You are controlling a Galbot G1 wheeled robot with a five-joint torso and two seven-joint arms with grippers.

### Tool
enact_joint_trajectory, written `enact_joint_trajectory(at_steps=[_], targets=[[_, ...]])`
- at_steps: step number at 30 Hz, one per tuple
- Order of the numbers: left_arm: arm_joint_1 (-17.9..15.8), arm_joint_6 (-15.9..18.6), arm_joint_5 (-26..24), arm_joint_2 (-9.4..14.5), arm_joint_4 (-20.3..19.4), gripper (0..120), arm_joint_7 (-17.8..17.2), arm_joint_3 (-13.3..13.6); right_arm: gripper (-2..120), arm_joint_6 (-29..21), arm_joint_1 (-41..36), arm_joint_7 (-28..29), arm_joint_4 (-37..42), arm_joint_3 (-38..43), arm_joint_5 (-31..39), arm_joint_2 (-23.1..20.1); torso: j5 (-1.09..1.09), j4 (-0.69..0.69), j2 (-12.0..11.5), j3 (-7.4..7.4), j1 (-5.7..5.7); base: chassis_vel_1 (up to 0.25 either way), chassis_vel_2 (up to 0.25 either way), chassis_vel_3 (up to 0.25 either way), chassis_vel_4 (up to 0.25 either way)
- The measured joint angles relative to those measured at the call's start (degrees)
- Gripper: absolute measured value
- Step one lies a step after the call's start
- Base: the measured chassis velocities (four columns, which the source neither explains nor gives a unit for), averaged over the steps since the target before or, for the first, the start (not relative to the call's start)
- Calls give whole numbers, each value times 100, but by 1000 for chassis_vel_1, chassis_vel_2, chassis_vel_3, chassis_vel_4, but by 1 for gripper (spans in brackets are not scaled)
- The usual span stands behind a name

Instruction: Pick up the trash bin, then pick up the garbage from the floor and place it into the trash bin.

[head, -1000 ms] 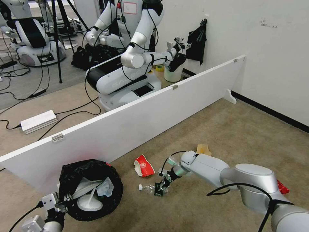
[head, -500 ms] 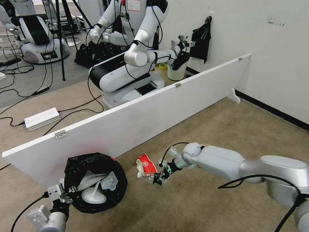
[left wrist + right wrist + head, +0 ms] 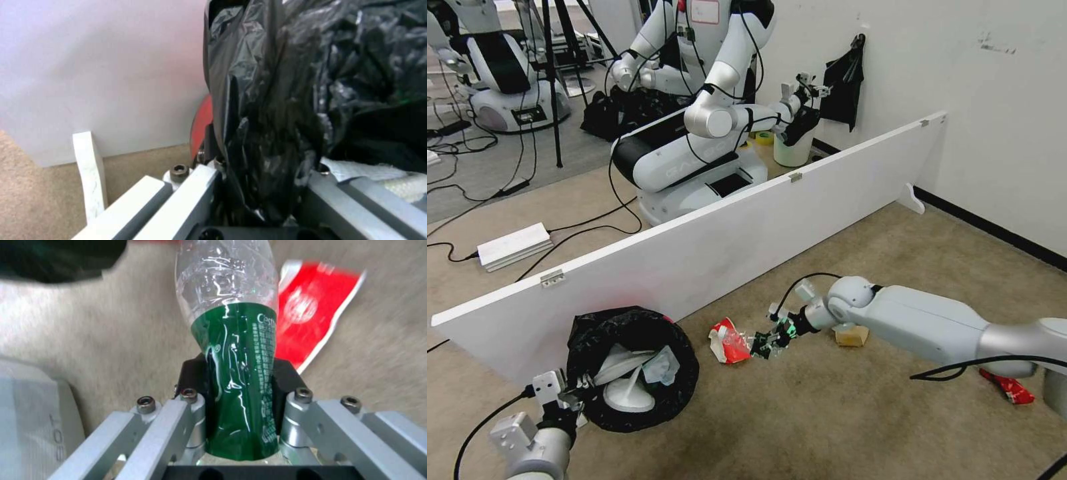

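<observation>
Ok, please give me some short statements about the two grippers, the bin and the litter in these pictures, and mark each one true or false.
1. The right gripper is shut on the green-labelled bottle. True.
2. The left gripper is open and holds nothing. False: it is clamped on the black-lined rim of the trash bin.
3. The trash bin is empty inside. False: white slippers and a light blue cloth lie in it.
4. A red-white paper cup lies on the carpet between the bin and the right gripper. True.
5. The tan paper bag is in the bin. False: it lies on the carpet beside the right arm.
</observation>
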Motion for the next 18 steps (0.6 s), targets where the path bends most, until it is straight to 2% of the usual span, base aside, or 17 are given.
enact_joint_trajectory(at_steps=[2, 4, 8, 10, 14, 17, 18], targets=[[10, 38, 2, 18, -42, 0, -35, 34, 19, -14, -89, 36, 203, 245, -8, -150, -1, -2, 0, 0, 0, 0, 0, 0, 0], [57, 118, 12, 45, -143, 0, -86, 106, 19, -40, -283, 107, 625, 831, -34, -512, 0, 0, 1, 0, 0, 0, 0, 0, 0], [97, 188, 21, 66, -223, 0, -129, 169, 19, -41, -438, 106, 925, 1241, -123, -806, 1, 0, 1, 0, 0, 0, 0, 0, 0], [155, 291, 59, 105, -305, 0, -204, 277, 19, -18, -657, 149, 1375, 1773, -131, -1296, 0, -5, 2, 0, 0, 0, 0, 0, 0], [199, 354, 124, 105, -344, 0, -211, 344, 19, 23, -738, 237, 1730, 1997, -19, -1589, 0, -1, 2, 0, 0, 0, 0, 0, 0], [298, 437, 202, 96, -415, 0, -215, 448, 19, 49, -1024, 298, 2330, 2588, 94, -2025, 0, 0, 2, -1, -1, 0, 0, 0, 0], [298, 437, 202, 96, -415, 0, -215, 448, 19, 49, -1024, 298, 2330, 2588, 94, -2025, 0, 0, 2, -1, -1, 0, 0, 0, 0]])
